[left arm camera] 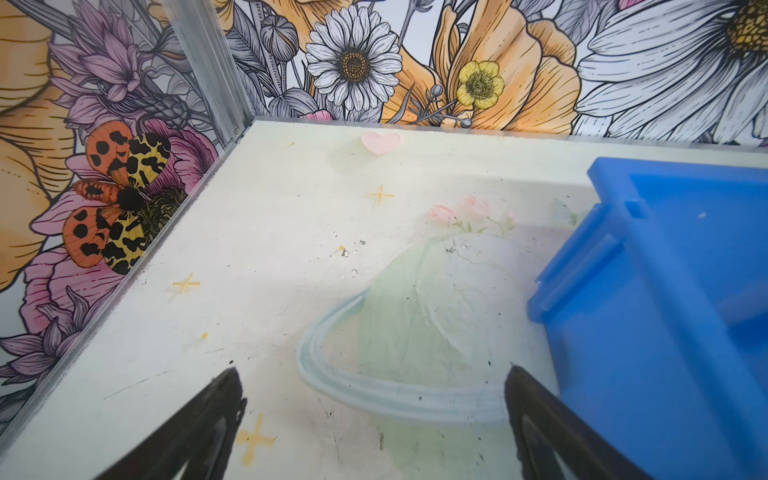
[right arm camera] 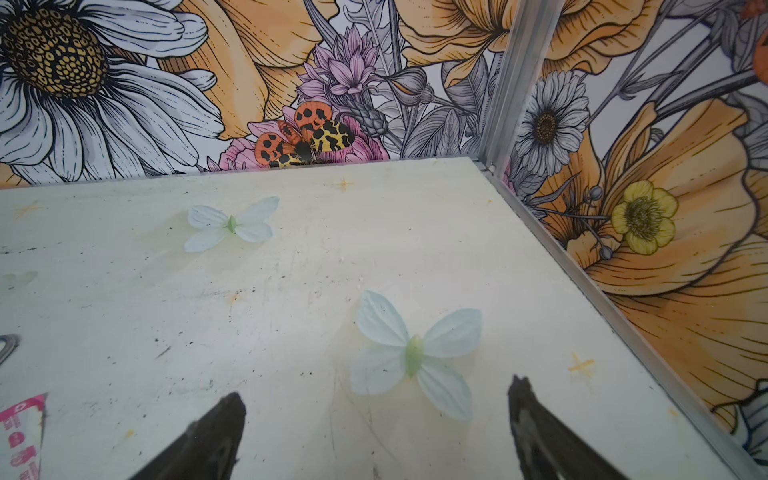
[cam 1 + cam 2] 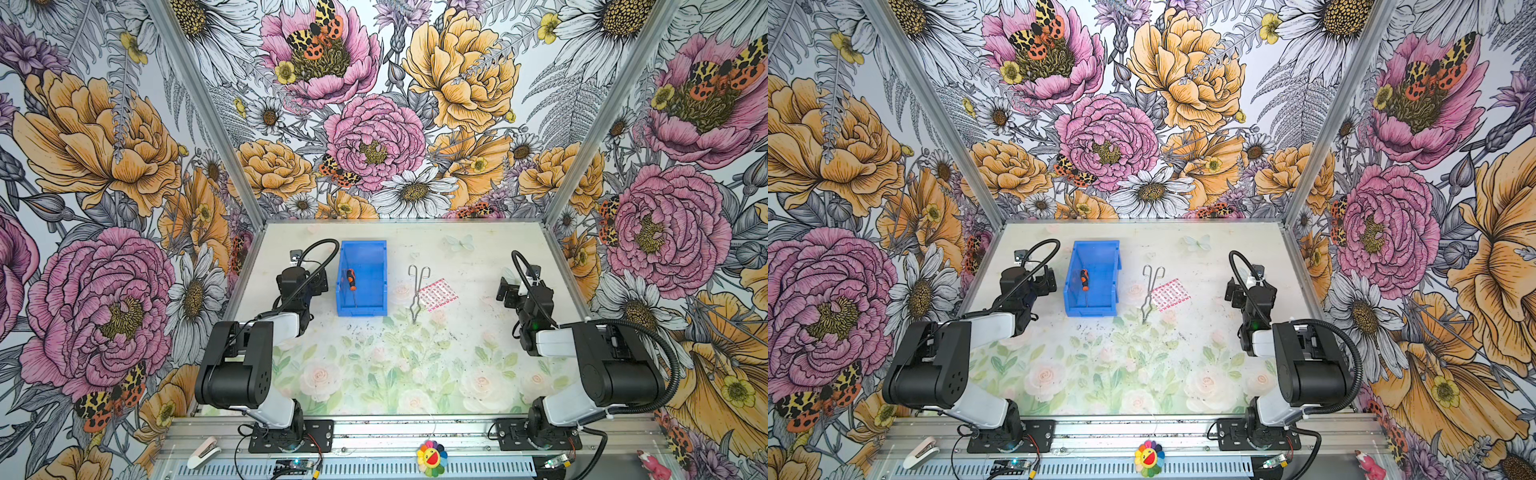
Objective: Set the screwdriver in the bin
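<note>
We list: left gripper (image 1: 372,374), jaws apart, empty, beside the bin (image 3: 371,278); screwdriver (image 3: 351,280) lying inside the bin, so we judge nothing is left; tongs (image 3: 416,303) outside; right gripper (image 2: 376,390), jaws apart, empty.

The near half of the bench (image 3: 374,365) is left open right across. Farther back, passage is blocked by the tall-walled bin (image 3: 361,311), the tongs (image 3: 416,301) and a pink packet (image 3: 437,294).

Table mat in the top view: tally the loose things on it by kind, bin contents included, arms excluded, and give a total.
Bin: 1
Screwdriver: 1
Wire tongs: 1
Pink patterned packet: 1
Total: 4
</note>
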You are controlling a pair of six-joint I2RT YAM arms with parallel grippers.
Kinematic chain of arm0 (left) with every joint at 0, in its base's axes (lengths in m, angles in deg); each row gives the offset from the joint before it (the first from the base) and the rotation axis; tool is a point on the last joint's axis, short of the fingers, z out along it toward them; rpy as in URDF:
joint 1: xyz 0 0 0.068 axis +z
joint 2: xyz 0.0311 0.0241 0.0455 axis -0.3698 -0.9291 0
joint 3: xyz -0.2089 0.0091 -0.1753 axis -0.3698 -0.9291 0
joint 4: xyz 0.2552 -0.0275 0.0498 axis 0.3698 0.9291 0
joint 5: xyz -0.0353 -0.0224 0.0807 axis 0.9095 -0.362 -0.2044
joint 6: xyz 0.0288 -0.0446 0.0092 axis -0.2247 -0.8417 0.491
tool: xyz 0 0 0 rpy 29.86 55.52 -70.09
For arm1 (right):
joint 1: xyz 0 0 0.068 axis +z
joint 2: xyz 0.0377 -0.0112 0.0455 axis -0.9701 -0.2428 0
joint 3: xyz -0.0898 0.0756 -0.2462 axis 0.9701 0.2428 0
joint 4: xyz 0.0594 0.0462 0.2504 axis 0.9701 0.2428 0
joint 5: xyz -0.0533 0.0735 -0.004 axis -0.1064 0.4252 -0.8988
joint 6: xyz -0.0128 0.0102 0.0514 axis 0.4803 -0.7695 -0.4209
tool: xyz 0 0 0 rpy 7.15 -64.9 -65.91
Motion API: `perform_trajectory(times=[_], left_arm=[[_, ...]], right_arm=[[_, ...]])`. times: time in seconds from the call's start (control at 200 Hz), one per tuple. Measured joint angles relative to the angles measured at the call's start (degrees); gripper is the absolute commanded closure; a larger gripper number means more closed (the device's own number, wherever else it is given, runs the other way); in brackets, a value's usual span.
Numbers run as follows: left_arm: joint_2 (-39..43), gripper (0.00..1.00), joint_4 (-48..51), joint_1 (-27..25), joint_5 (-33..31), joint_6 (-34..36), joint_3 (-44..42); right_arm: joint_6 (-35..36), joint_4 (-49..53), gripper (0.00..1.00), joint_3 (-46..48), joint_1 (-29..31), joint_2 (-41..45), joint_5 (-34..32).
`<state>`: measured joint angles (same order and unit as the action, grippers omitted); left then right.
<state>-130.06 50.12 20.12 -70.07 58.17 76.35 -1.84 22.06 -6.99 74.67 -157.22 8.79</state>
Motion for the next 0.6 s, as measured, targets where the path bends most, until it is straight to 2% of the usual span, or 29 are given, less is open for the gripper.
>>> perform_trajectory(times=[0.215, 0.365, 0.601], left_arm=[[0.66, 0.01, -6.75, 0.00, -0.04, -0.04, -4.87], [0.50, 0.01, -16.44, 0.13, -2.05, -0.66, -11.23], [-0.13, 0.01, -21.97, -0.83, -5.46, -0.59, -11.82]], right_arm=[[0.37, 0.13, 0.01, 0.00, 0.20, 0.00, -0.28], [0.35, 0.15, 0.01, 0.00, 0.20, 0.00, -0.28], [0.37, 0.17, 0.01, -0.02, 0.20, 0.00, -0.28]])
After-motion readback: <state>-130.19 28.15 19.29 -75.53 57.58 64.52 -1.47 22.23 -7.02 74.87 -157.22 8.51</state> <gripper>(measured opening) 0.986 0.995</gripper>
